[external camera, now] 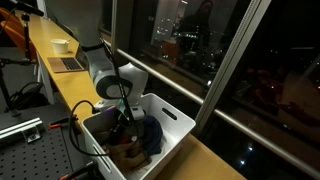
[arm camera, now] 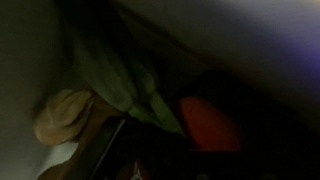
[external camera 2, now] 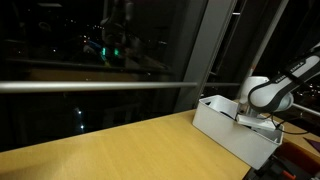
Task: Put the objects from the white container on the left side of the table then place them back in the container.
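Glass of a big dark window [external camera: 200,50] fills the background in both exterior views, smooth and shiny between grey metal frames. Along it runs the long, narrow counter [external camera 2: 100,150], with a flat, matte top of light yellowish wood. Beside it lies a grey perforated metal surface [external camera: 20,130].

The robot arm [external camera: 110,75], made of rounded white shells with black joints, bends down into the white container [external camera: 168,118]. This is a rectangular bin of smooth white plastic with tall walls and rounded corners. It stands on the counter next to the window. At the far end of the counter are a thin grey laptop [external camera: 68,64] and a small round white bowl [external camera: 60,45], well apart from the container.

More objects are inside the container. A dark blue cloth [external camera: 150,135] lies crumpled in soft folds against the wall, and a brown plush piece [external camera: 125,155] with a fuzzy surface lies just beside it.

The wrist view is very dim. It shows a crumpled cloth [arm camera: 115,80] that looks dull green, a rounded orange-red piece [arm camera: 205,125] and a soft tan lump [arm camera: 65,115], all close together.

The claw [external camera: 127,128] is low inside the container, dark against the dark contents. I cannot tell if its fingers are spread or pressing on something.
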Controlling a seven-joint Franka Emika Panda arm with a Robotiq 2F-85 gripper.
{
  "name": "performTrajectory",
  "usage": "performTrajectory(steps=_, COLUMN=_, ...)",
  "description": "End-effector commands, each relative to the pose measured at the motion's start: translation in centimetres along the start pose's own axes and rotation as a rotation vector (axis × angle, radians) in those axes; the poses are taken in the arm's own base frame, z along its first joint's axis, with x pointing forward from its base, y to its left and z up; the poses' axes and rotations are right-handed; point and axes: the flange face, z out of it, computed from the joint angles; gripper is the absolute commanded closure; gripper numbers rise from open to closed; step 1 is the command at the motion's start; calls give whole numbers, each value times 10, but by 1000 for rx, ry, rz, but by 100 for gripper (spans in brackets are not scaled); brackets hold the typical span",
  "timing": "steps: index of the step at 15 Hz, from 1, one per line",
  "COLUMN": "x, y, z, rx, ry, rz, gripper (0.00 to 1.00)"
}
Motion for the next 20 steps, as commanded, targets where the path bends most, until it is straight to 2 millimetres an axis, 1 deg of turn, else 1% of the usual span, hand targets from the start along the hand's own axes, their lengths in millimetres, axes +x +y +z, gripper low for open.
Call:
performTrajectory(steps=1, x=-21, y=-3, z=-1, rx=36, ry=9, rz=59, gripper=64)
performTrajectory(steps=3, x=-31, y=-4, z=-17, rx=47, ry=23, rz=83, gripper=78)
performTrajectory(steps=5, x=-43, y=-4, z=-41, rx=46, ry=46, rz=110, gripper=91)
performTrajectory(steps=6, x=-51, y=-4, z=-59, rx=44, ry=65, rz=126, gripper=98)
performTrajectory(steps=8, x=-62, y=-2, z=-96, rx=38, ry=115, rz=159, gripper=95)
performTrajectory(steps=9, x=-64, y=-3, z=-114, rx=30, ry=153, rz=179, gripper=97)
performTrajectory(steps=10, x=-69, y=-3, z=-134, rx=20, ry=189, rz=192, gripper=95)
performTrajectory(steps=12, x=-81, y=-10, z=-180, rx=12, ry=270, rz=207, gripper=95)
performTrajectory(steps=14, x=-98, y=-30, z=-226, rx=20, ry=330, rz=194, gripper=95)
performTrajectory(steps=17, x=-132, y=-80, z=-285, rx=52, ry=388, rz=114, gripper=95)
performTrajectory(steps=20, x=-170, y=-137, z=-330, rx=104, ry=415, rz=5, gripper=95)
